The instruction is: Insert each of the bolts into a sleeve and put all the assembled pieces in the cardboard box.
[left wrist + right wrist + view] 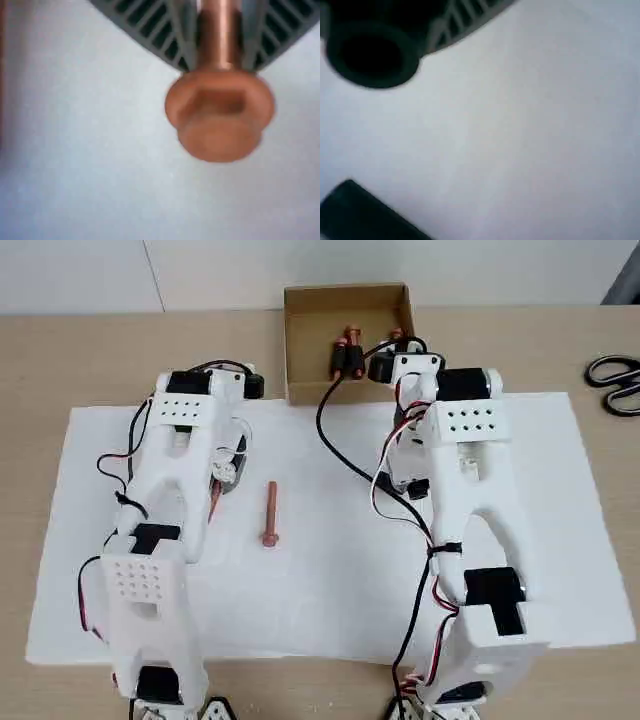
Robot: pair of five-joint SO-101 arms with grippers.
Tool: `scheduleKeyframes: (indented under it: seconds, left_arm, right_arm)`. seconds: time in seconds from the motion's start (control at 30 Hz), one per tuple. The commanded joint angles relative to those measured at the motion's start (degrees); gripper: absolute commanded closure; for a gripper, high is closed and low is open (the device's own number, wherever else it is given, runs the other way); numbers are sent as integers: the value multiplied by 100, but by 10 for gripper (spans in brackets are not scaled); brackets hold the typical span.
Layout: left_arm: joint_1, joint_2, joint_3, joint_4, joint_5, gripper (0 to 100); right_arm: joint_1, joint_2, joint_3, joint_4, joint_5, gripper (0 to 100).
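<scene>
My left gripper (218, 50) is shut on a copper bolt (220, 116); the bolt's hex head sticks out past the grey ribbed fingers, just above the white sheet. In the high view this gripper (226, 478) sits left of a loose copper bolt (270, 513) lying on the sheet. My right gripper (380, 25) is shut on a black sleeve (370, 56) whose open end faces the camera. From above, the right gripper (412, 486) hangs low over the sheet, in front of the cardboard box (300, 340). Assembled pieces (348, 356) lie in the box.
A white sheet (320, 610) covers the wooden table. Scissors (615, 382) lie at the far right edge. Black cables (345, 455) trail from the box area across the sheet. A dark shape (360, 215) shows at the right wrist view's edge.
</scene>
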Motion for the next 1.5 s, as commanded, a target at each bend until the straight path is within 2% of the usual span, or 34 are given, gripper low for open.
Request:
scheduleKeyframes:
  seconds: [0.0,0.1,0.57,0.97,1.47]
  left_arm:
    - [-44,-114,-13,-202,-70,962]
    - [-35,-88,-13,-308,-62,915]
    - [-176,387,-57,-721,9,918]
    - [-176,387,-848,-79,26,918]
    - [-176,448,-804,-325,44,918]
  right_arm:
    - [13,-391,-26,13,-18,995]
    - [13,-391,-26,22,-18,995]
    - [13,-391,-26,22,-18,995]
    - [13,-391,-26,13,-18,995]
    - [13,-391,-26,4,-18,995]
